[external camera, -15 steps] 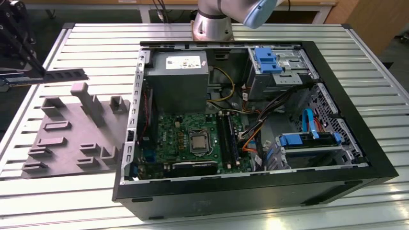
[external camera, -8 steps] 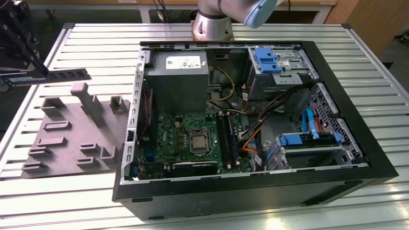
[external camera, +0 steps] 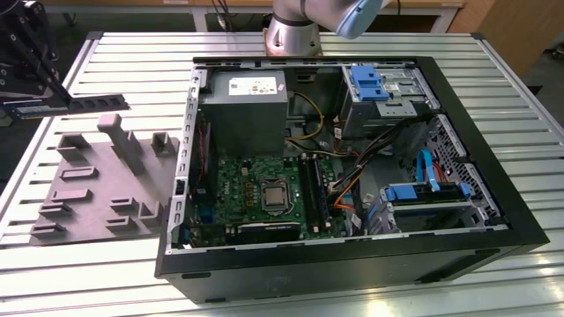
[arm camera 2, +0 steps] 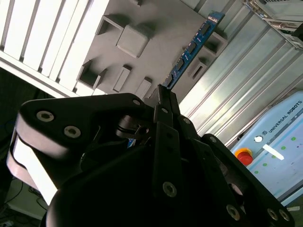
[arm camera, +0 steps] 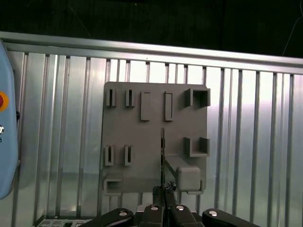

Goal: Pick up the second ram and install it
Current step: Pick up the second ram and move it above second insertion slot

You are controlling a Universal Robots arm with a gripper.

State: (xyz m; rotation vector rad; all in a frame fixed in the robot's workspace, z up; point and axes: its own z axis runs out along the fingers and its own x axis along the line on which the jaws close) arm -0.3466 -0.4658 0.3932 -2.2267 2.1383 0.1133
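One gripper (external camera: 58, 99) hangs at the exterior view's left, its fingers pinched onto the second ram (external camera: 102, 103). The stick lies level in the air, above and clear of the grey fixture block (external camera: 105, 188) on the slatted metal table (external camera: 53, 264). In the second wrist view the ram (arm camera 2: 194, 45) juts out past the clamped fingertips (arm camera 2: 163, 97) over the block (arm camera 2: 156, 28). The first wrist view shows it edge-on (arm camera: 162, 156). Towards the exterior view's right, well apart from the stick, a computer case (external camera: 352, 267) lies on its side. Its green motherboard (external camera: 255, 172), long black slots (external camera: 313, 188) and blue drive brackets (external camera: 366, 82) are exposed.
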